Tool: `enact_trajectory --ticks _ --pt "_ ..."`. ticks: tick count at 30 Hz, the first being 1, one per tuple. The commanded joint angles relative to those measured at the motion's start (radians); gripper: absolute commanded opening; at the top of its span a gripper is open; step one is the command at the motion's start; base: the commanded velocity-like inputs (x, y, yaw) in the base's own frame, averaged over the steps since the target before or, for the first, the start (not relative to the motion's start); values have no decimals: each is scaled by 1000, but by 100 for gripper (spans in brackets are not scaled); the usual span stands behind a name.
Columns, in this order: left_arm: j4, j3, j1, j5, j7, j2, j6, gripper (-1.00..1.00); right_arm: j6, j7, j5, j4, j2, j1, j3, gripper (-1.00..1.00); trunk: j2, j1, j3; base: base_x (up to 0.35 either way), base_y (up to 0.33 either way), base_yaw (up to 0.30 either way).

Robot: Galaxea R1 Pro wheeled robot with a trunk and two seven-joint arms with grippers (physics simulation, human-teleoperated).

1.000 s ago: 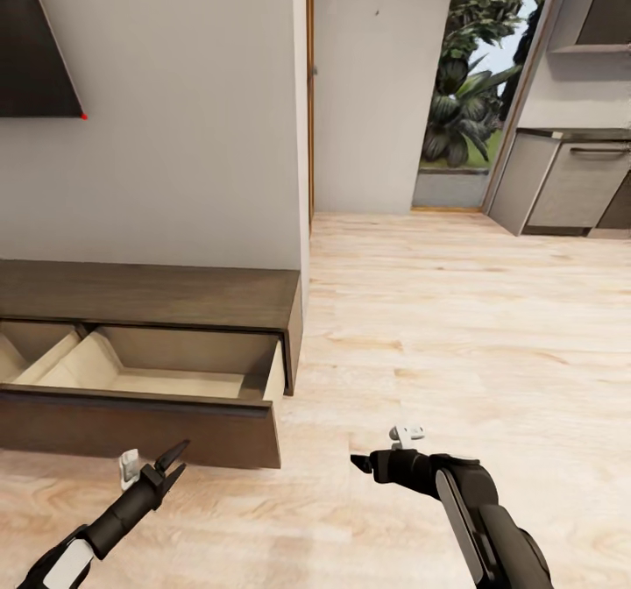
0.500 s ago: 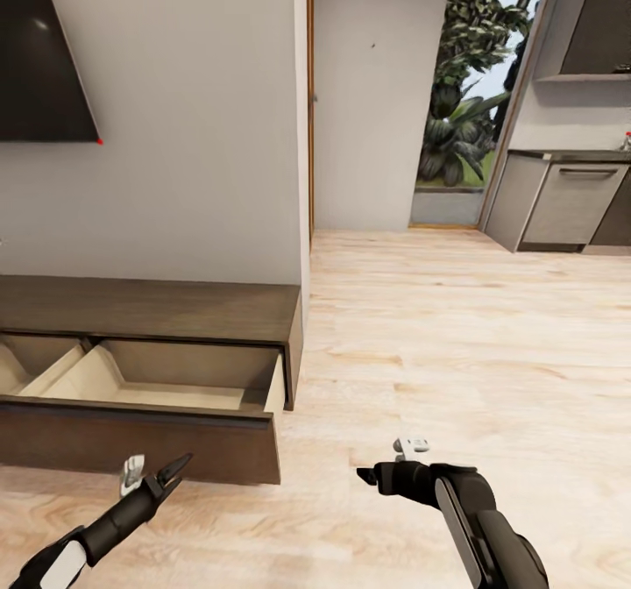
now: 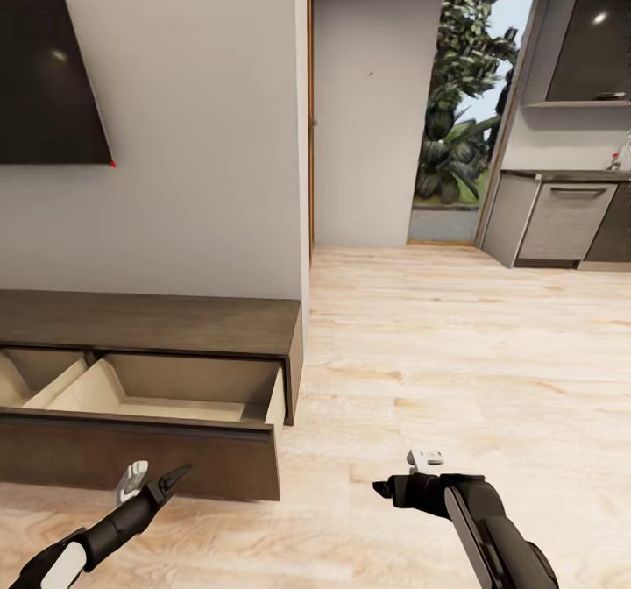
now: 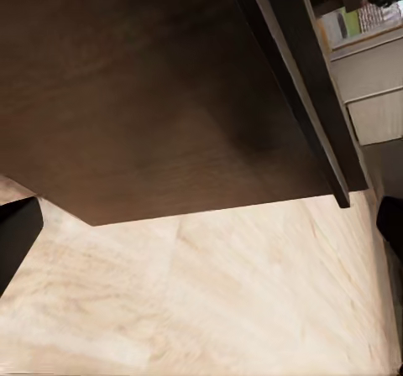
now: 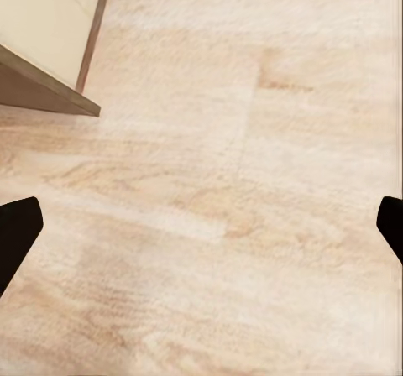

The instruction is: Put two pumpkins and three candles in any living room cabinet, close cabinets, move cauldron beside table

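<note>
One cabinet (image 3: 149,322) drawer open | pale wood floor (image 3: 456,344) | kitchen beyond

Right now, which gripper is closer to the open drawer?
The left gripper, hovering just in front of the pulled-out drawer front of the cabinet; the right gripper hangs over bare floor.

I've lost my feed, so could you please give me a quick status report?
Left pincer open, empty. Right pincer open, empty, over bare floor. Cabinet drawer pulled open, visible part empty. Nothing in the way.
</note>
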Motion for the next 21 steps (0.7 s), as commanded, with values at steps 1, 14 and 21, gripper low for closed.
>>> enact_trajectory --ticks 1,14,21 --pt "7 2 -1 5 11 0 9 100 5 0 -4 1 -3 0 0 100 0 -1 3 0 0 0" --pt "32 2 -1 5 72 0 8 100 3 -1 -6 23 -6 0 -2 100 50 -30 48 0 0 0" --pt "33 0 -1 5 89 0 8 100 2 -2 -4 25 -6 0 0 100 99 -57 70 0 0 0"
